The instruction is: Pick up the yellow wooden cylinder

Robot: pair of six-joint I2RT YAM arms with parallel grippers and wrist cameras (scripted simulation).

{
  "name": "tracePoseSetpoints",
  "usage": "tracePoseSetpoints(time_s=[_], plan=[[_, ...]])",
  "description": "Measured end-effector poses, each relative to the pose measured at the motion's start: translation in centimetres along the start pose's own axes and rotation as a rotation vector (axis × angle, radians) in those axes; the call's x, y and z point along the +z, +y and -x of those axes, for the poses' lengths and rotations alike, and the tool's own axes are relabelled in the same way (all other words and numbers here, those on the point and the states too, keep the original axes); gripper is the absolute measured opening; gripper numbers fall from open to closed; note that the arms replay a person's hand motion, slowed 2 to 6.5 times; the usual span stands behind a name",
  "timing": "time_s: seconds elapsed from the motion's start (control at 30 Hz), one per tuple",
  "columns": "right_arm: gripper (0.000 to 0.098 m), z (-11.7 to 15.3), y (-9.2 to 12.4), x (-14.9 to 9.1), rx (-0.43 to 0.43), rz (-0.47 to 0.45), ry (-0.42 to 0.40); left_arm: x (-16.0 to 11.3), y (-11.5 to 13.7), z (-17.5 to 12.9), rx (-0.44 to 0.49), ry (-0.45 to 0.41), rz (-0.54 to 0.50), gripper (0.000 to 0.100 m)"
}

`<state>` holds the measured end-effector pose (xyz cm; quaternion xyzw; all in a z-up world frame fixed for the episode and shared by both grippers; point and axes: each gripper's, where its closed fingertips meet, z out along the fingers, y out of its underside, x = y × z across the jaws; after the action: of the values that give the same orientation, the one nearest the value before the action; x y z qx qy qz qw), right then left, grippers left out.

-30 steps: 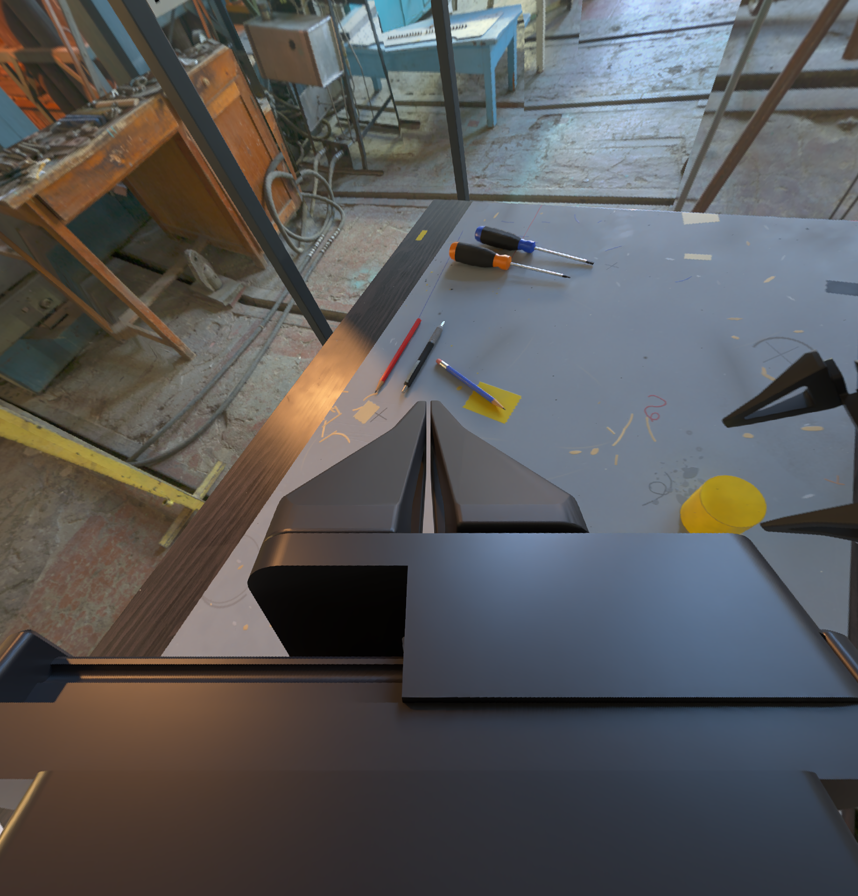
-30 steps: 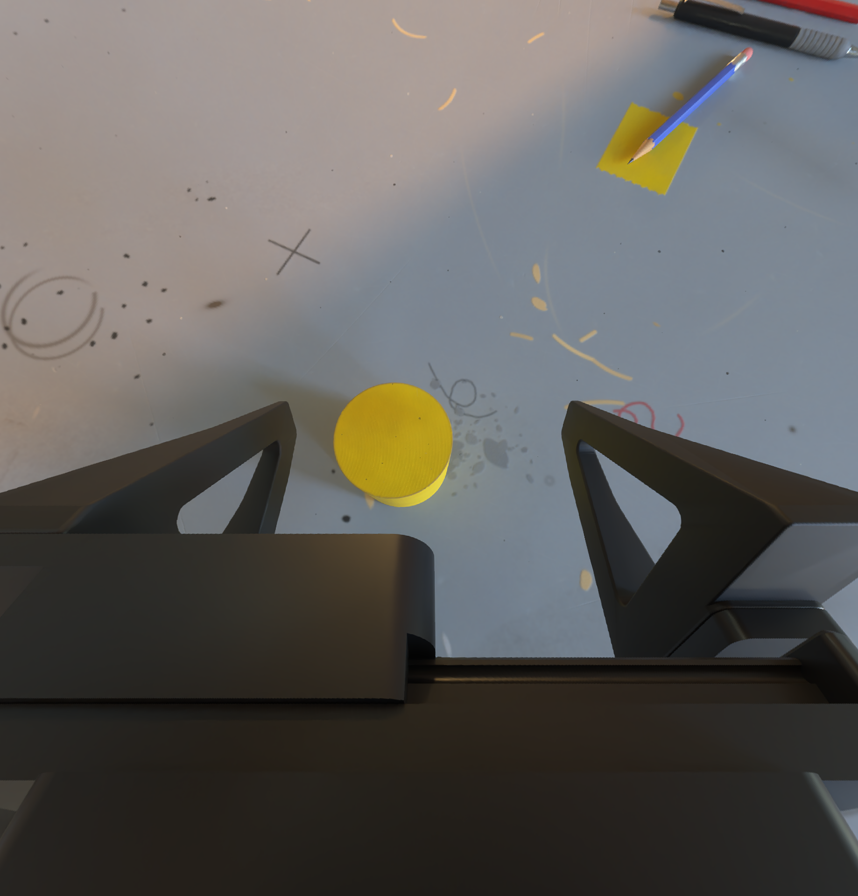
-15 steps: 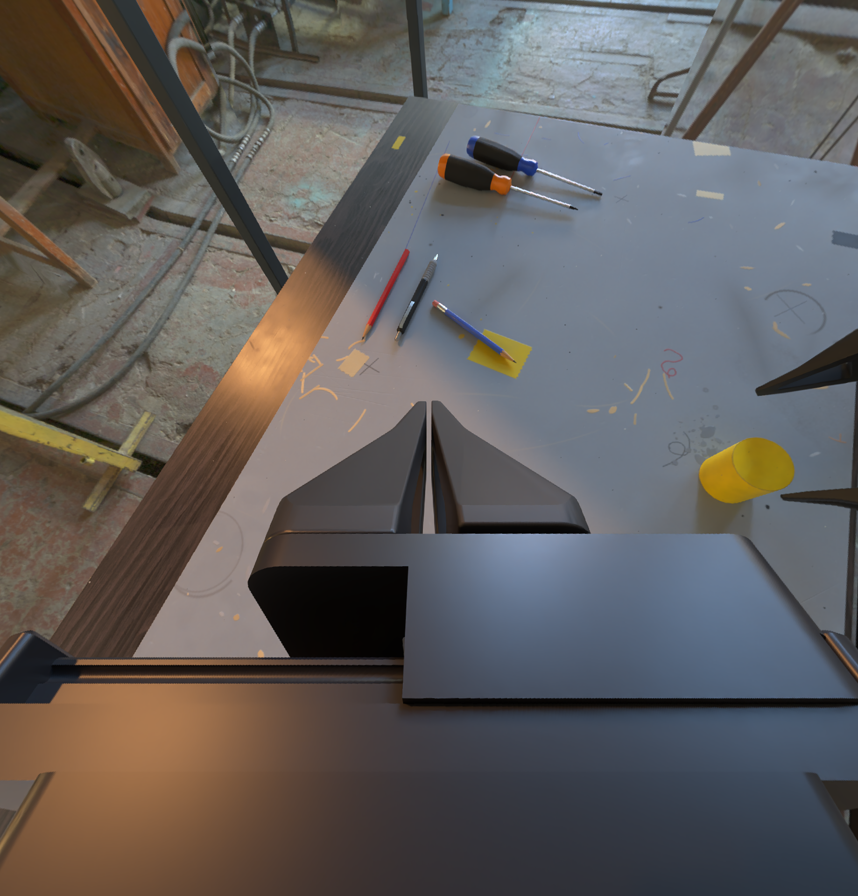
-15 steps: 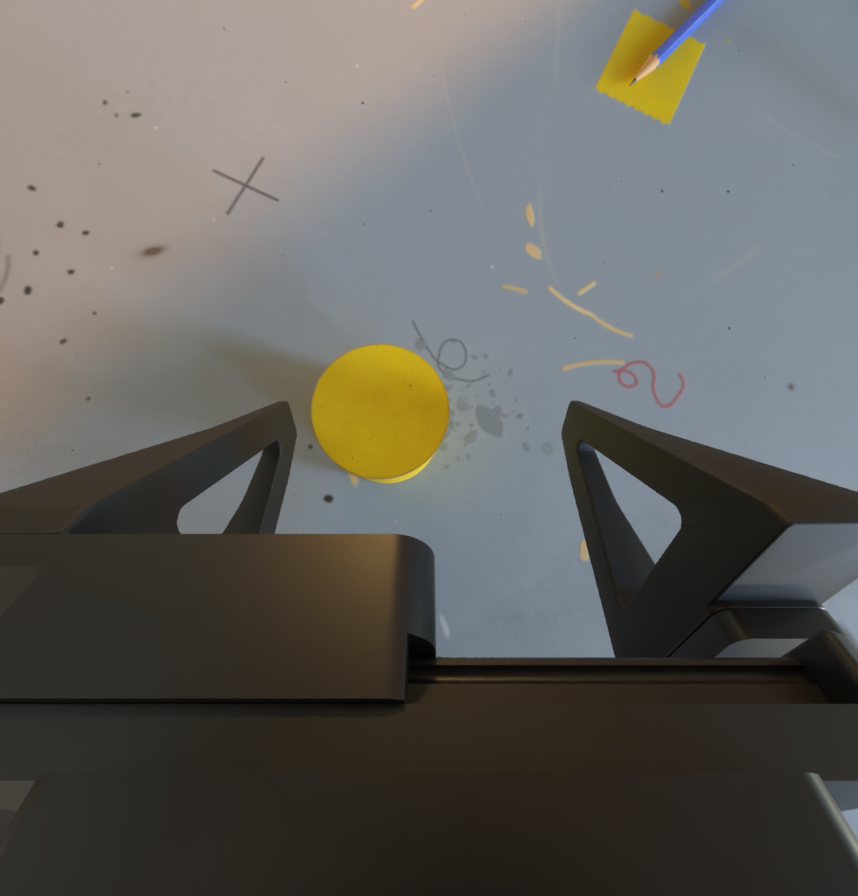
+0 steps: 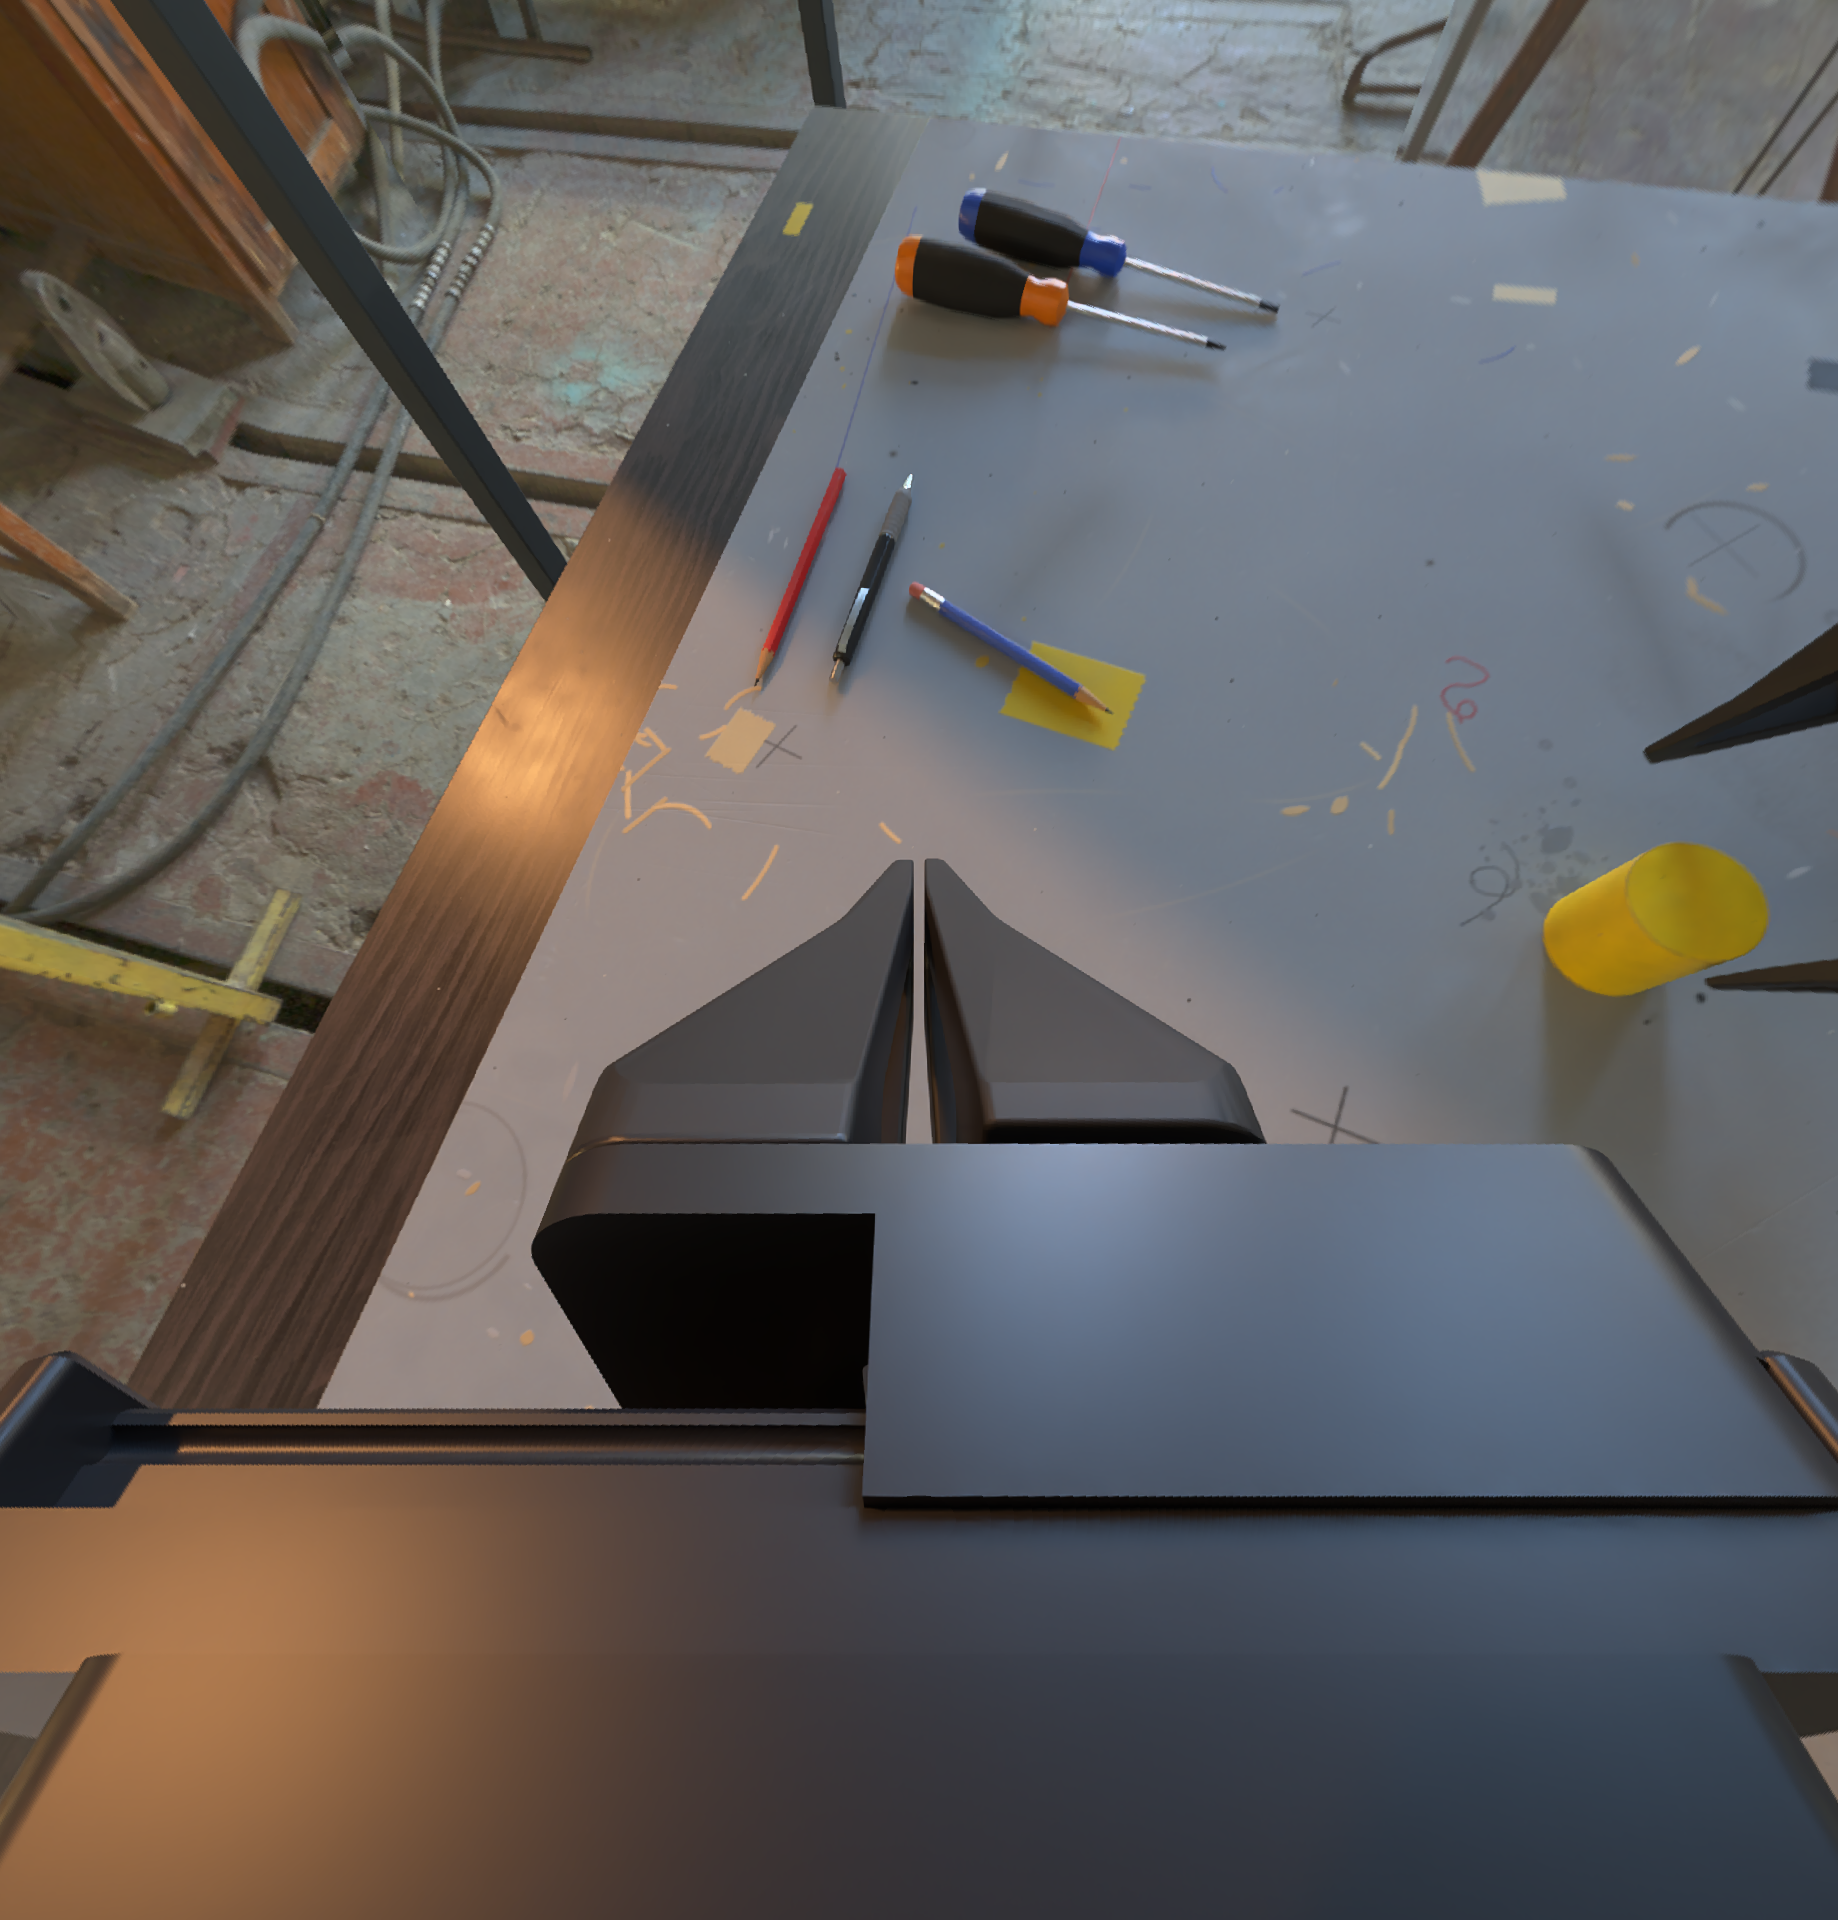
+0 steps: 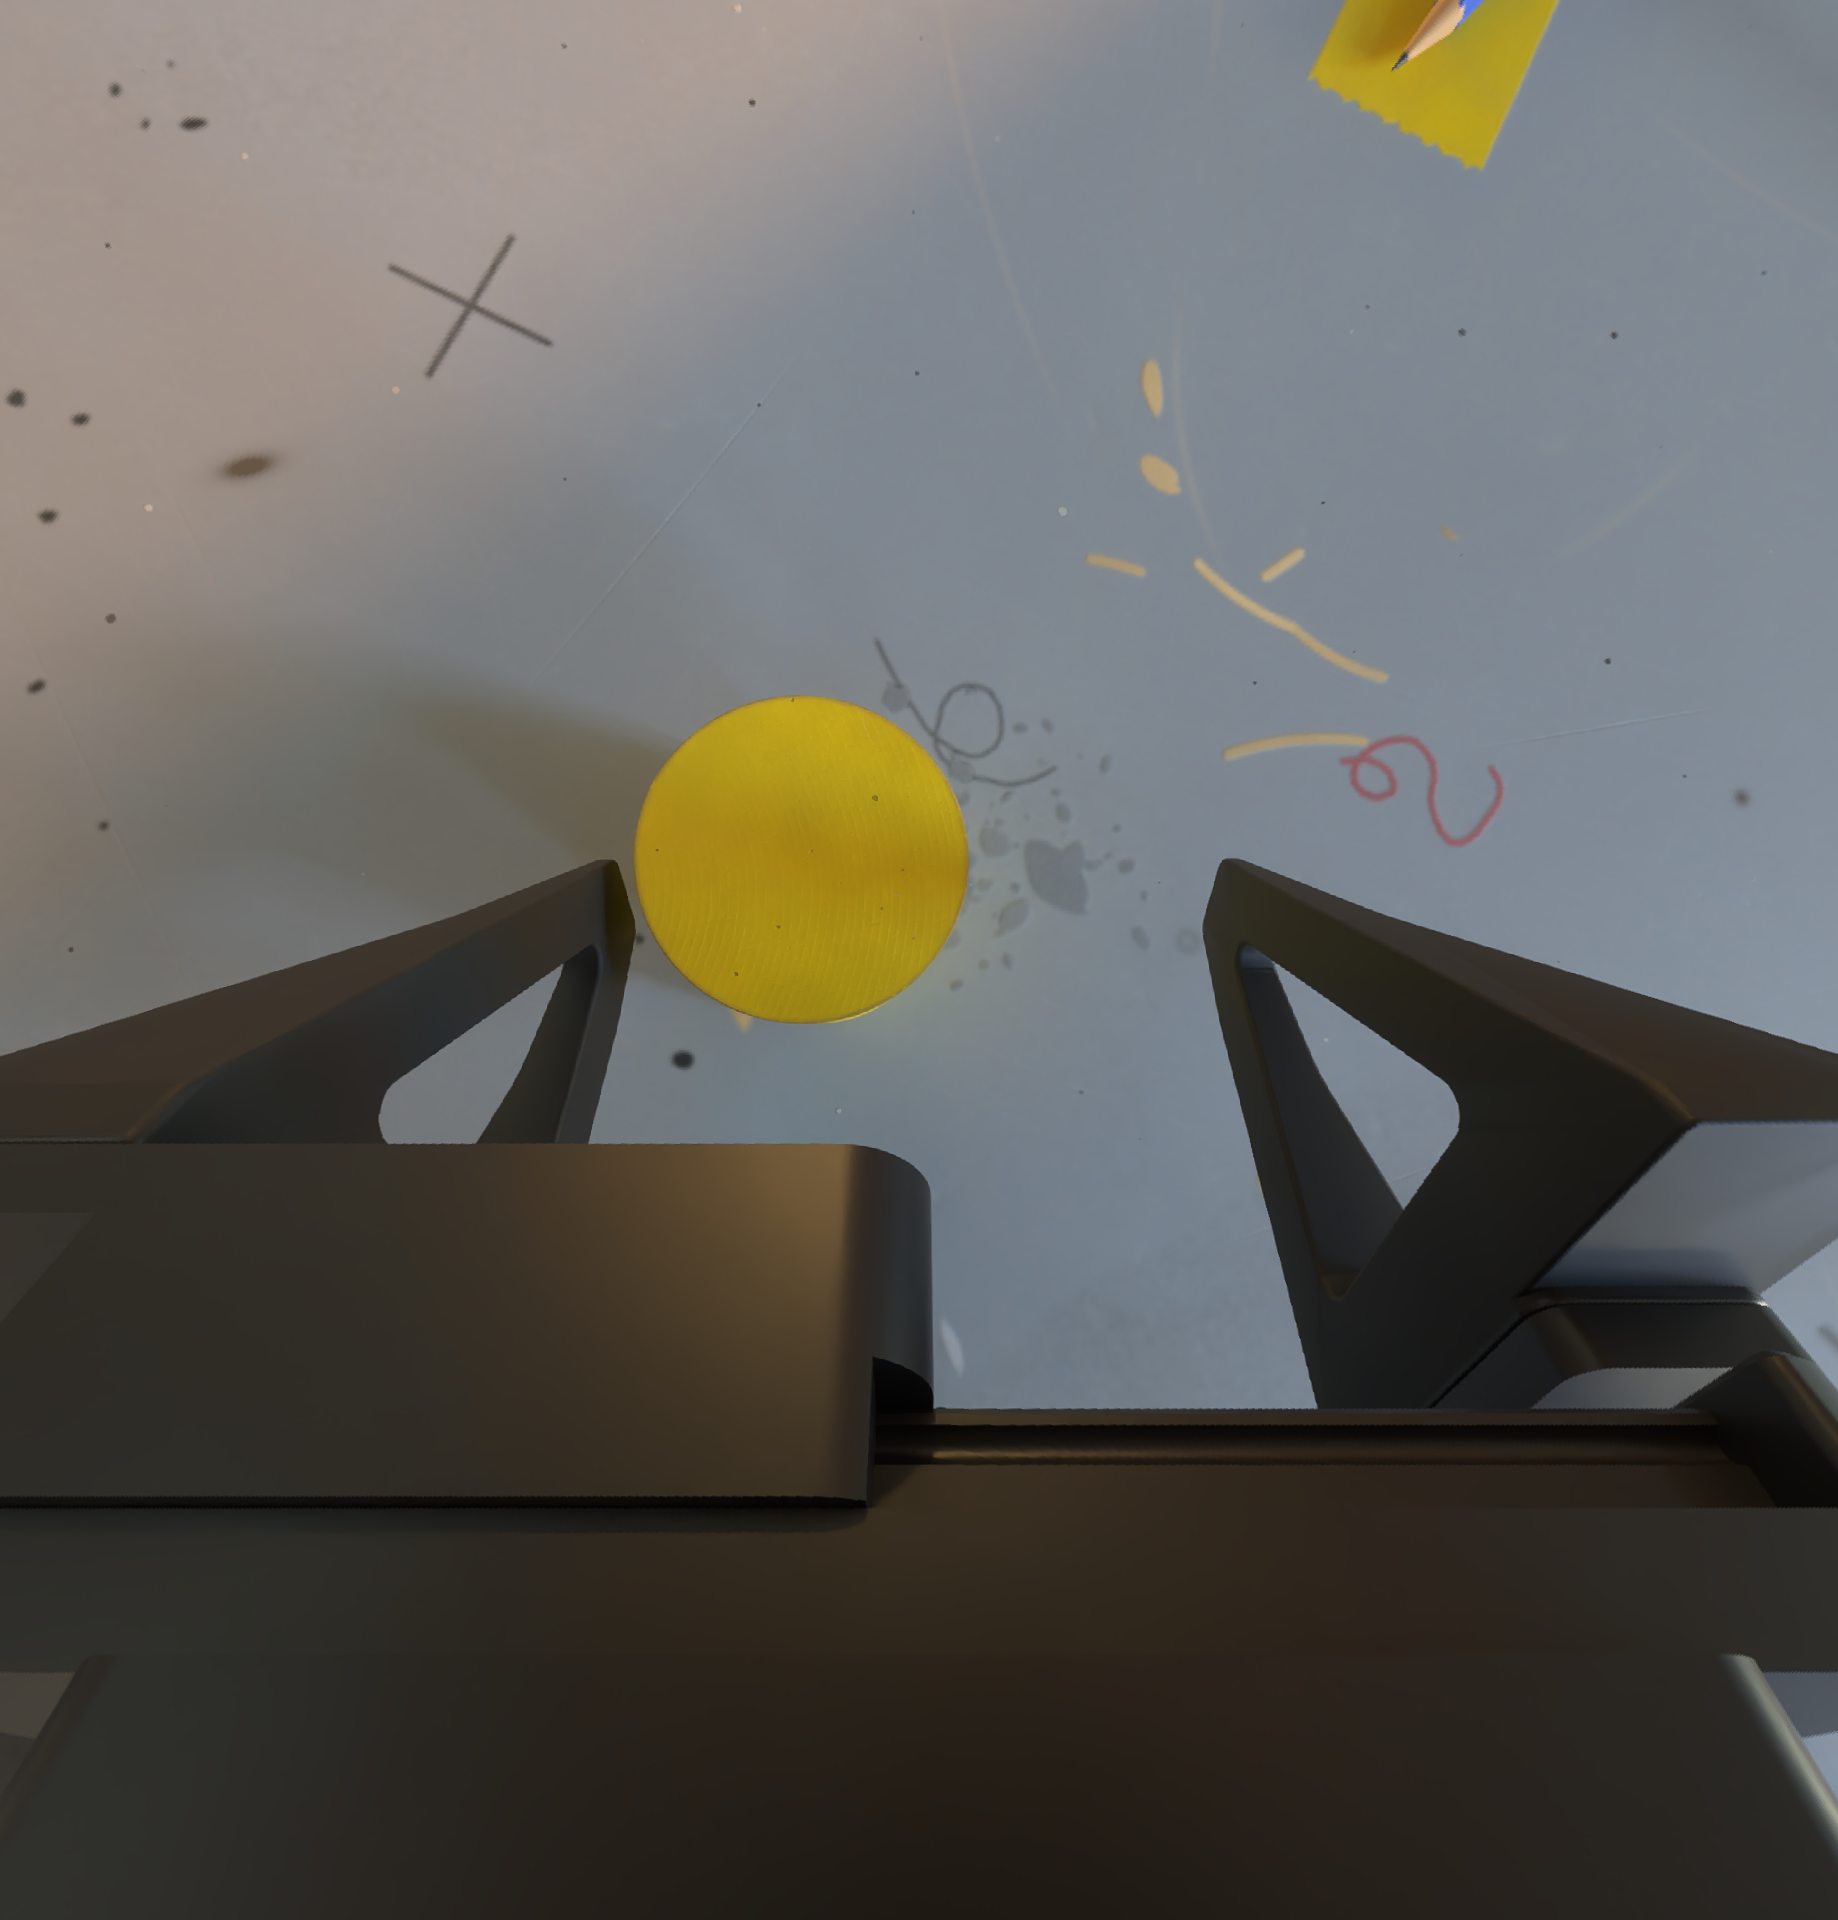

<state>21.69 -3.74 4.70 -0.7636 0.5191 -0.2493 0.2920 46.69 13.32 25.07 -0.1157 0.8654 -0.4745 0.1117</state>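
Closing on the target: the step in hand looks like the final approach, with the lift not yet begun.
Table point(image 5: 1310, 499): a grey, scuffed top with a dark wood-grain edge; it carries all the items, and the tools lie well apart from the work area.
Left gripper point(image 5: 918, 868): fingers pressed together with only a sliver between them, holding nothing, parked near the table's left side, well apart from the cylinder.
Right gripper point(image 6: 910, 868): spread wide and empty, pointing almost straight down at the table.
Yellow wooden cylinder point(image 6: 801, 857): stands upright on the table between the right fingers, off-centre; the one on the left of the right wrist view sits just beside its rim, the other well apart.
Doing it well: shifting the gripper sideways so the cylinder sits midway would likely let both fingers meet it together; otherwise the near finger may push or tip it.
Depth: whether the fingertips are low enough on its side cannot be told.
Blue pencil point(image 5: 1008, 649): tip rests on a yellow paper scrap point(image 5: 1076, 696), far from the grasp.
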Motion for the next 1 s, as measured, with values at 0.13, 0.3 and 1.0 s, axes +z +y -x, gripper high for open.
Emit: tracePoseSetpoints(time_s=[0.13, 0.3, 1.0], plan=[[0.0940, 0.2, 0.2, 0.3, 0.002, 0.012, -0.009, 0.4, 0.8, 0.3, 0.042, -0.007, 0.028, 0.002], [0.0940, 0.4, 0.4, 0.6, 0.002, 0.023, -0.013, 0.9, 1.4, 0.2, 0.072, 0.015, 0.052, 0.002], [0.0940, 0.6, 0.4, 1.1, 0.015, 0.010, -0.021, 1.1, 2.2, 0.0, 0.107, 0.110, 0.048, 0.001]])
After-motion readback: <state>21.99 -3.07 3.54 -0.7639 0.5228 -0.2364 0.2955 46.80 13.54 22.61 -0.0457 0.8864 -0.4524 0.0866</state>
